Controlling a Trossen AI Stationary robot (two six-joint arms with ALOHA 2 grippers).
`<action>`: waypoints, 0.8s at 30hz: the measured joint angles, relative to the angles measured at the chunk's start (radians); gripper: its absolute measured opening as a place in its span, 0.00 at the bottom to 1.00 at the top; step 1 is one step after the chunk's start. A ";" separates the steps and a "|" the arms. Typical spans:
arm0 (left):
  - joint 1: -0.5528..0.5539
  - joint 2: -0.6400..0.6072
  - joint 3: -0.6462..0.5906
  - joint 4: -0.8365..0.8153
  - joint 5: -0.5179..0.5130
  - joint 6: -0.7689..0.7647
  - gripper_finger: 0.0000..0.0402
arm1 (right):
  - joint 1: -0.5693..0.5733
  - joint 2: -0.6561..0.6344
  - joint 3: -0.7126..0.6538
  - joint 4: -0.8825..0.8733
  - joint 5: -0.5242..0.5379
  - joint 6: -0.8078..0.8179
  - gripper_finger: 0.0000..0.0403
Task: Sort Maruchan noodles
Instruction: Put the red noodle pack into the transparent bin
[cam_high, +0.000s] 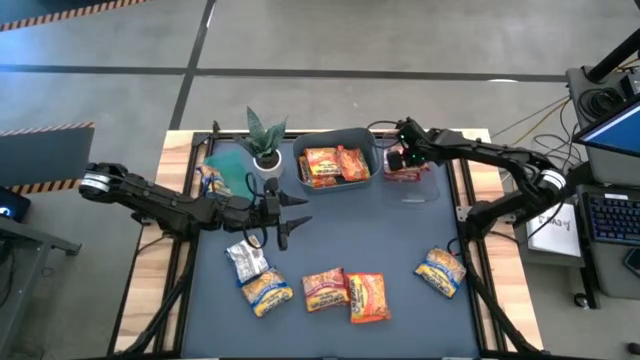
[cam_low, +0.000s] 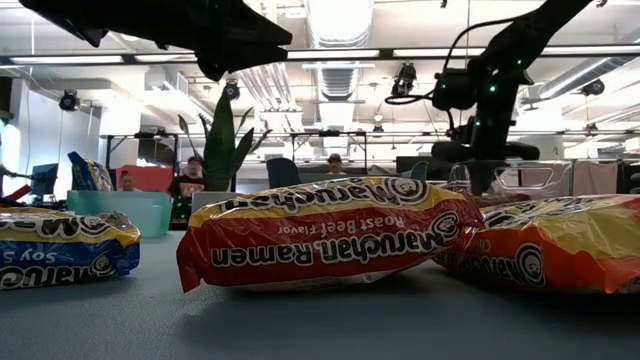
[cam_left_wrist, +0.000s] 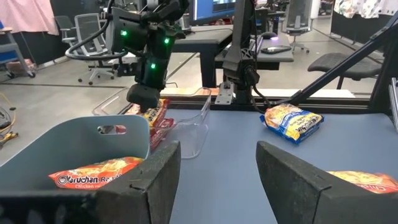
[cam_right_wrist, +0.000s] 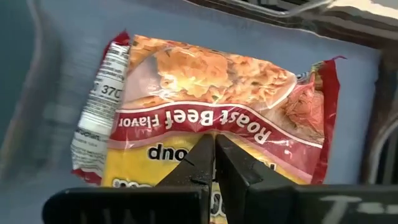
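1. Across the far side of the table (cam_high: 400, 250), three containers hold the packets that look sorted: a grey bin (cam_high: 372, 150) with two or more orange-yellow packets (cam_high: 322, 165), a clear tray (cam_high: 425, 190) with a red-and-white Roast Beef packet (cam_right_wrist: 205, 118), and a teal bin (cam_high: 228, 160) beside the potted plant (cam_high: 265, 135) with a blue-and-yellow packet (cam_high: 212, 180) at its edge.
2. Over the clear tray, the right end effector (cam_high: 398, 158) hangs with its fingers pressed together; the right wrist view shows them just above the Roast Beef packet, gripping nothing.
3. Near the middle of the table, the left end effector (cam_high: 285, 215) hovers with its fingers partly open and empty.
4. Five packets lie loose on the near half: a silver one (cam_high: 246, 260), a yellow-and-blue one (cam_high: 267, 291), a red Roast Beef one (cam_high: 325, 288), an orange one (cam_high: 368, 297) touching it, and another yellow-and-blue one (cam_high: 441, 270) well apart to the right.
5. My judgement: roughly half the sorting is done, with five packets left to carry to their matching containers.
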 joint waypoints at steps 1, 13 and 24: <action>0.000 0.000 0.000 0.000 0.000 0.000 0.48 | 0.001 -0.003 -0.001 0.006 -0.003 0.000 0.02; 0.003 0.000 0.000 0.001 0.000 0.000 0.48 | 0.057 -0.005 -0.003 0.089 -0.032 0.044 0.02; 0.003 0.000 0.000 0.001 0.000 -0.005 0.48 | 0.086 -0.017 0.003 0.141 -0.022 0.043 0.02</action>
